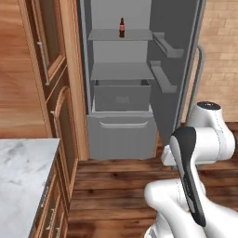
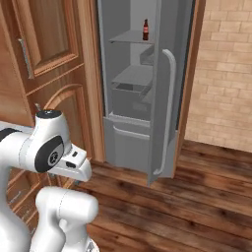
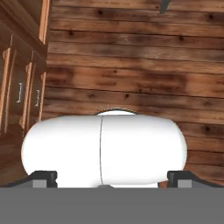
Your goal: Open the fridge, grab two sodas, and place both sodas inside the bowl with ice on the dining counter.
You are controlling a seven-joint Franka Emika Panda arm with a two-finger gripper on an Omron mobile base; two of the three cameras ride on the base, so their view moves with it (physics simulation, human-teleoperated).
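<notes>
Left base view, bottle [image 1: 122, 27] on fridge [image 1: 121, 83] shelf, seemingly far from gripper [image 3: 112, 177]

Fridge [image 1: 122, 130] matt grey, metal-looking; bottle [image 1: 122, 28] glossy dark, probably glass; floor [image 1: 121, 190] rough-grained wood planks; tabletop [image 1: 21, 181] smooth veined marble; cabinets [image 1: 42, 69] polished wood.

Looks like a home kitchen: a tall grey fridge [image 1: 122, 79] is standing open between raised-panel wooden cabinets [image 1: 51, 60], a white veined marble surface [image 1: 21, 181] is sitting over wooden drawers, with dark plank flooring [image 2: 187, 206] and a pale brick wall [image 2: 224, 69].
</notes>
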